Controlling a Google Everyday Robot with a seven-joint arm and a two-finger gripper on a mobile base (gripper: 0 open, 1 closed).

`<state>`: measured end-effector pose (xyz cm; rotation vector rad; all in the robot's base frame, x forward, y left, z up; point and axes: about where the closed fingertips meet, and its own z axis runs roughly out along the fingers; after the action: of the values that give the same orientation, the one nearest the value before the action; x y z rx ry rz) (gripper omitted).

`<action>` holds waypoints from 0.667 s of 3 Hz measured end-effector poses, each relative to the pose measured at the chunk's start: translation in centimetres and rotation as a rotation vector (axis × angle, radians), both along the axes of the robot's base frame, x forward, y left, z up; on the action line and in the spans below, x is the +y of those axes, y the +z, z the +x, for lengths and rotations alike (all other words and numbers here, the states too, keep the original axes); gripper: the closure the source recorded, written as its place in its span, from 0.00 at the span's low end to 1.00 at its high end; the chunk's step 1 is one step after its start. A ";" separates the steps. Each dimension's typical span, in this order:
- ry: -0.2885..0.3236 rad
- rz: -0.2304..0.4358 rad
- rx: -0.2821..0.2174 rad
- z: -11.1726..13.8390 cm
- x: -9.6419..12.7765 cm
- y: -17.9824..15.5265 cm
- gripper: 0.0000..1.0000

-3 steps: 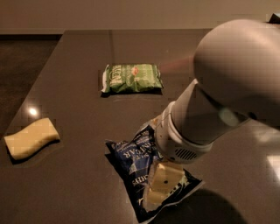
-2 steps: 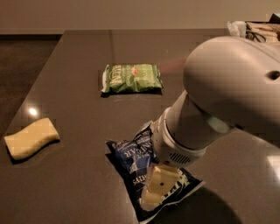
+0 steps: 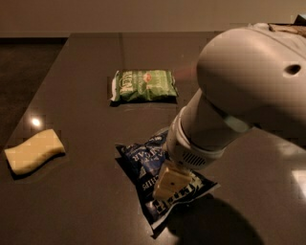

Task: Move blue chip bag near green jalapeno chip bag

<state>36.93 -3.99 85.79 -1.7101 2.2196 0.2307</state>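
The gripper is down at the blue chip bag, its pale cream tip resting on the middle of the crinkled bag. Whether the jaws are spread or pinching the bag cannot be told, since the wrist covers them from above.

The blue chip bag lies flat near the front of the surface, one corner pointing toward the near edge. The green jalapeno chip bag lies farther back, flat, with its white end to the left, well apart from the blue one. Only bare surface lies between the two bags. A pale yellow sponge sits off to the left near the surface's edge, away from both bags.

The robot's bulky light-grey arm fills the right side and hides much of the surface behind it. The surface is dark brown and glossy, with small bright reflections near the sponge and at the right. A dark floor shows to the left, and a plain tan wall runs along the back. Some unclear objects show at the top right corner.
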 end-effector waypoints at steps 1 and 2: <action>-0.034 0.003 -0.025 2.4 -0.6 2.2 0.64; -0.069 0.003 -0.061 5.7 -1.4 4.6 0.87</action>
<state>42.60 -5.37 90.44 -1.6135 2.2283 0.1631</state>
